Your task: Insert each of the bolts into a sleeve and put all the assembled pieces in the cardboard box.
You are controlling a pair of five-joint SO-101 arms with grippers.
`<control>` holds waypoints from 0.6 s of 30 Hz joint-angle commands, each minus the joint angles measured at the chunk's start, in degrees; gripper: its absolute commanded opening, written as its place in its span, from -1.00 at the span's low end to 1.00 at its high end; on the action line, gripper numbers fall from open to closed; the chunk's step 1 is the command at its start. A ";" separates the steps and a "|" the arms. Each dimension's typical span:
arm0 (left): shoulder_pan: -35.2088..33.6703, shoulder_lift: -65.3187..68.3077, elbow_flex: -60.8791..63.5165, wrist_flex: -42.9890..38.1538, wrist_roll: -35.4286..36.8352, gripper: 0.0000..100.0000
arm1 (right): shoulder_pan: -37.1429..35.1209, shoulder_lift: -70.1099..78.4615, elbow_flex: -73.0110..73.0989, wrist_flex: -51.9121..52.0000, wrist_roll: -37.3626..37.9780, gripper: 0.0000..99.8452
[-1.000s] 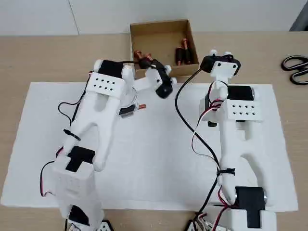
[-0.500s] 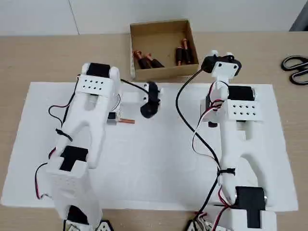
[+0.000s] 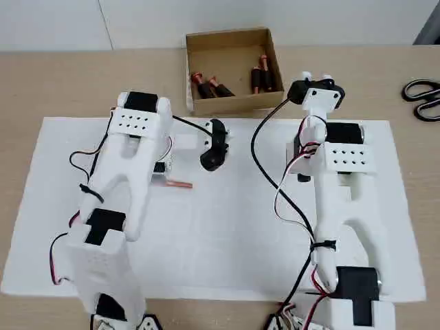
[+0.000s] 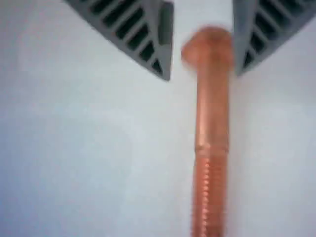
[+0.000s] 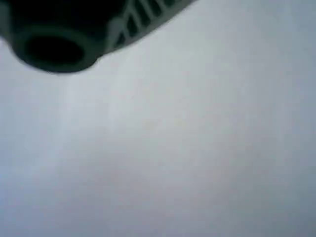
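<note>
One bolt [image 4: 211, 138] lies flat on the white mat [image 3: 227, 240], just beside the tip of the left arm and well apart from the cardboard box [image 3: 237, 104], in which several assembled pieces [image 3: 260, 74] are already gathered. The left gripper [image 4: 202, 71] is set low over the bolt's head end with its fingers [image 4: 143, 29] spread. The head lies in the gap, close against one finger and apart from the other, and the threaded shank runs away from the jaws. The step in hand is judged to be the release of this bolt. A later pick-up would be done best if the gap were first centred on the bolt, so that the fingers close evenly and the bolt is not rolled aside across the mat. A grip just behind the head is to be preferred, since the thread would then be left free for insertion. The fingers should be lowered until the mat is nearly touched, as a round bolt caught high is likely to be squeezed out. A sleeve [image 5: 54, 49] is seen pinched in the right gripper [image 5: 74, 39], raised off the mat with its bore open. Once lifted, the bolt would have to be lined up with that bore before being pushed, since a tilted entry could jam at the rim.
</note>
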 commanded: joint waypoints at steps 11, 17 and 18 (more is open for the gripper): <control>-0.26 -0.97 -11.03 -1.49 -2.02 -0.82 | 0.31 -3.30 -0.26 0.66 0.09 -0.99; -0.44 -0.44 -18.42 -0.09 36.75 -0.81 | 0.22 -3.38 -0.26 0.66 0.00 -0.99; -0.53 -0.44 -18.42 0.00 44.40 -0.81 | 0.22 -3.38 -0.26 0.66 0.00 -0.99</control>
